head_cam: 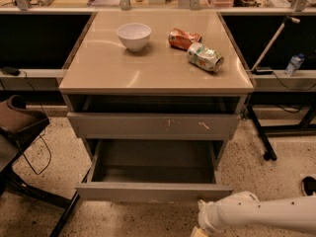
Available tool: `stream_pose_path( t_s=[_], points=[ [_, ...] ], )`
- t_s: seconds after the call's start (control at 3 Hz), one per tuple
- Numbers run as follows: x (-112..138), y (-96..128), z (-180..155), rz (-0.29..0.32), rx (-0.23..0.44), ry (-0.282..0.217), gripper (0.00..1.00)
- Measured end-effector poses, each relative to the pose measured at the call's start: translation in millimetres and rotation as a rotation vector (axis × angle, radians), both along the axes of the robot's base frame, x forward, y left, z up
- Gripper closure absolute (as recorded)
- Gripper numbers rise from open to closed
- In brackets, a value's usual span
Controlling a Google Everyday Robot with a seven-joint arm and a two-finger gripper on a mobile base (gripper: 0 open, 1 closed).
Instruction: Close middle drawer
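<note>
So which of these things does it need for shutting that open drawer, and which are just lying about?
Job: middle drawer, pulled out; claw, bottom edge, by the drawer's right front corner.
Lying about: white bowl, orange item, green can, all on the cabinet top; scratched upper drawer.

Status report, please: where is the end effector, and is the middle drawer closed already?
End effector low at the bottom edge, near the right end of the middle drawer. Drawer pulled far out, nothing seen inside it. No obstacle seen.
</note>
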State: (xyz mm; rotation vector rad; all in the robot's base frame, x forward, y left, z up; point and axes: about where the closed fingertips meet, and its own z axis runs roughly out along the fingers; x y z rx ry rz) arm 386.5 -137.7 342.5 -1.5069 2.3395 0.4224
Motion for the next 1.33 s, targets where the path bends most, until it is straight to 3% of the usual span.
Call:
stream_pose_path(
  t_s=[0.33,0.67,1.0,1.33],
  points=[
    [25,3,-6,0.005,-0.018,0.002,0.0],
    [25,3,-6,0.005,-0.018,0.002,0.0],
    [66,5,-4,0.006,-0.072,-0.003,0.0],
    [66,5,-4,0.006,-0.072,-0.004,0.0]
  ],
)
